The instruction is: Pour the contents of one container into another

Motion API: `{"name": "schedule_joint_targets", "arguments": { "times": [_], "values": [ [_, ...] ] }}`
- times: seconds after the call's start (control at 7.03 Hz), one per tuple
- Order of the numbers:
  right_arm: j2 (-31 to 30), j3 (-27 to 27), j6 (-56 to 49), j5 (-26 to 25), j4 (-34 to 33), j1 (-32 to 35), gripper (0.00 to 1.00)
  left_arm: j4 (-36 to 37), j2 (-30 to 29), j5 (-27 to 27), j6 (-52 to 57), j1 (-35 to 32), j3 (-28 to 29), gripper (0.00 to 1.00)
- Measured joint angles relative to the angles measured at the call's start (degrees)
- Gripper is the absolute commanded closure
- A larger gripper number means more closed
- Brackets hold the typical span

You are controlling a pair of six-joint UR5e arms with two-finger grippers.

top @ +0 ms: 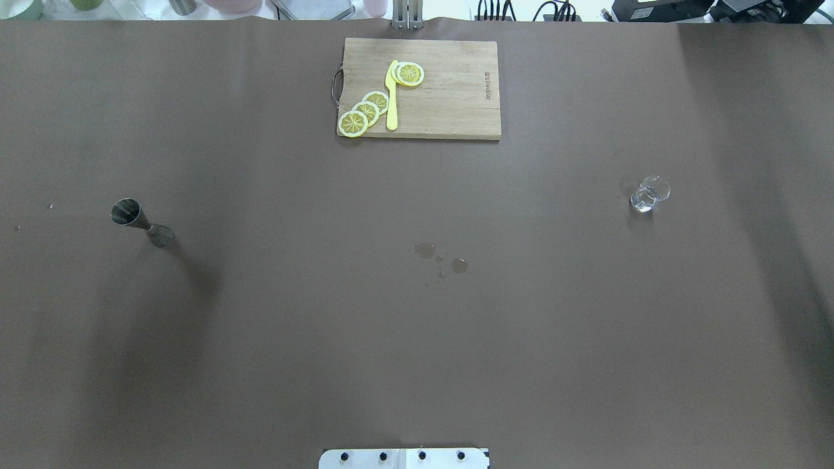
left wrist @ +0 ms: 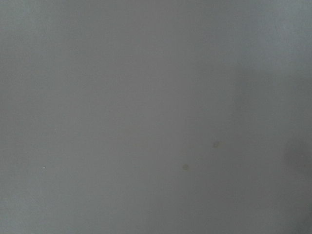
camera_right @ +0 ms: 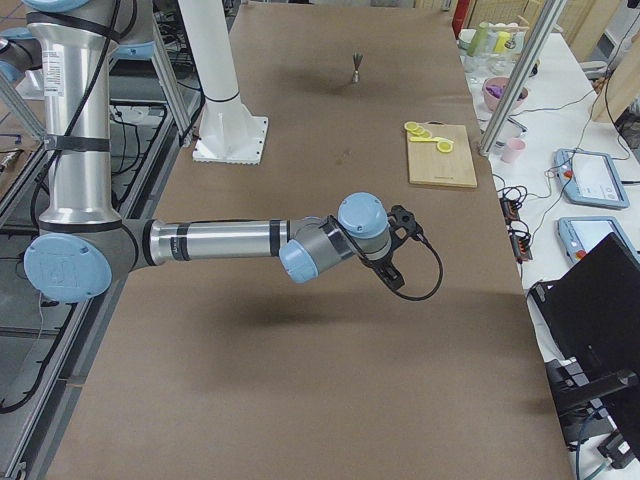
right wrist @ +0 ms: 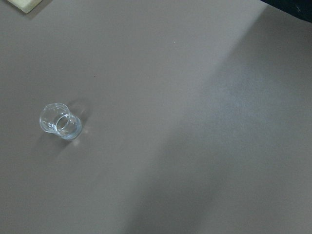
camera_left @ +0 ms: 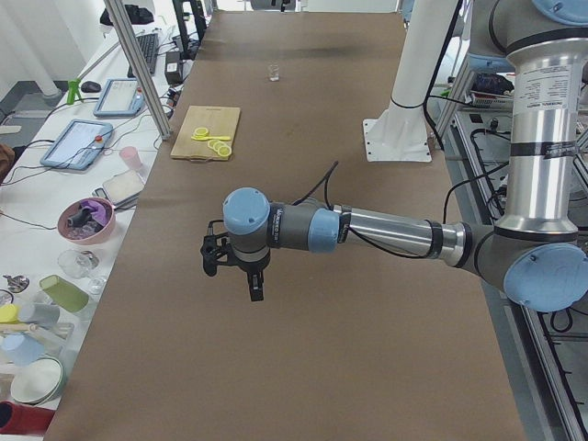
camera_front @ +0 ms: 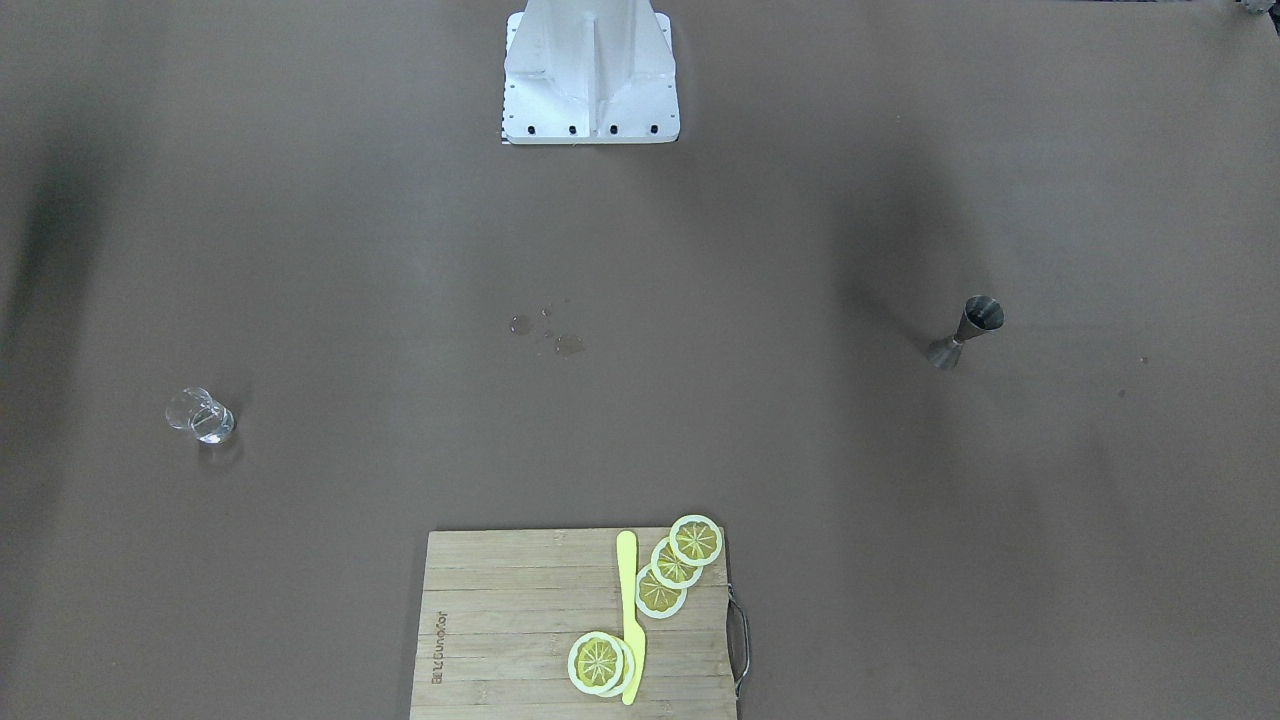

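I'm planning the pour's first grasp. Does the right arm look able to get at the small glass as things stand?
Probably yes. The glass stands alone on bare table, nothing beside or over it, and the cutting board lies well away. It sits on the robot's right side.

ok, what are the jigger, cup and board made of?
Jigger: metal, probably stainless steel; dull grey with a soft sheen.
Cup: clear glass, possibly plastic; fully see-through with bright glints.
Board: wood, likely bamboo; pale joined strips with visible grain, matte.
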Motion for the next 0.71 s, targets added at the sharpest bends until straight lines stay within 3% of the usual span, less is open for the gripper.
{"name": "schedule_joint_targets", "arguments": {
  "times": [0.43,0.71],
  "values": [
    [-0.8,0.9,8.5,-3.2,6.2,-3.8,0.00,0.1,2.6,-0.1,-8.7,4.9,-6.7,0.01],
    [-1.6,2.0,19.1,-6.7,11.3,-7.9,0.00,0.0,1.9,0.1,-22.6,12.7,-12.7,0.01]
  ]
}}
